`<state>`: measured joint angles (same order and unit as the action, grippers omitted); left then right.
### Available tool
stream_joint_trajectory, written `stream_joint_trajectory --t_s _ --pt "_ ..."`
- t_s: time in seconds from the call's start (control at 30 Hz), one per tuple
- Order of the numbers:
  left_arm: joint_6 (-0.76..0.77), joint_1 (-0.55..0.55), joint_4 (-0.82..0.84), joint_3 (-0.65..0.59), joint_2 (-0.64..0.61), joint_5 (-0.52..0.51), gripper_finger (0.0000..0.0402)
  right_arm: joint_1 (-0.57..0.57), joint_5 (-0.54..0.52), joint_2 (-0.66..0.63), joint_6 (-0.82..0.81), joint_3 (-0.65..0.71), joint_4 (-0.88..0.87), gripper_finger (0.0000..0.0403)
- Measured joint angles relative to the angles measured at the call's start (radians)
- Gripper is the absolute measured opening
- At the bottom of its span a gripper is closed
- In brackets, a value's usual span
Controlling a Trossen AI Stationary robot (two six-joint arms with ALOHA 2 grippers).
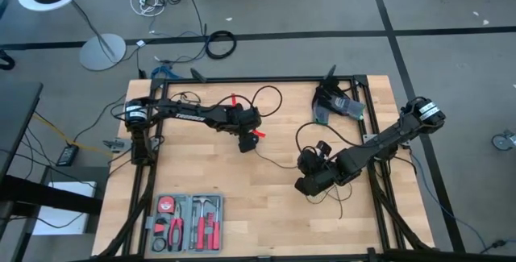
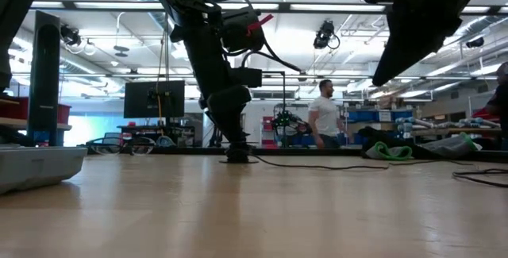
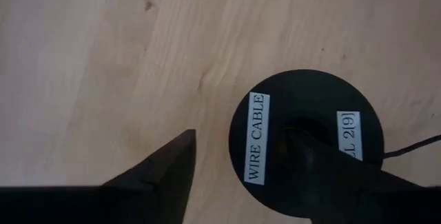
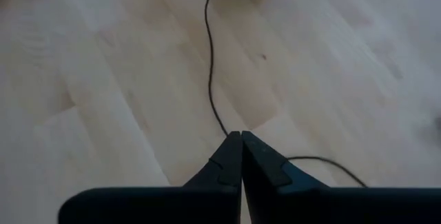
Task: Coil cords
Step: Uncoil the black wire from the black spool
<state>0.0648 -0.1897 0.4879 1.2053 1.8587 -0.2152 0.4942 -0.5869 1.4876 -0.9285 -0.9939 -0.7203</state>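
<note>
Left gripper over puck, half hidden

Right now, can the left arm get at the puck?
Probably yes. The left tool hangs open right over the puck, one finger already over its centre, bare table around it and nothing between.

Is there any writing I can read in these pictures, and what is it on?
"WIRE CABLE": white label on the black puck at the cord's end, left wrist view.
"L 2[9]": second white label on the same puck, its start hidden by a finger of the left gripper; the last digit is uncertain.
Tool tray in the high view: any markings too small to read.
Room behind the table, low view: no signs readable.
</note>
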Motion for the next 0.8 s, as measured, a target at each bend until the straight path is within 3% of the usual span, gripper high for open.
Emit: stream_joint_trajectory --t_s 0.33,0.8 --pt "0.042 0.0 0.019 0.0 -0.001 -0.112 0.0323 -0.058 0.004 0.0 0.176 0.0 0.078 0.0002" --pt "0.06 0.003 -0.102 0.003 0.001 -0.085 0.0335 -0.098 0.006 0.0 0.26 0.0 0.21 0.0003"
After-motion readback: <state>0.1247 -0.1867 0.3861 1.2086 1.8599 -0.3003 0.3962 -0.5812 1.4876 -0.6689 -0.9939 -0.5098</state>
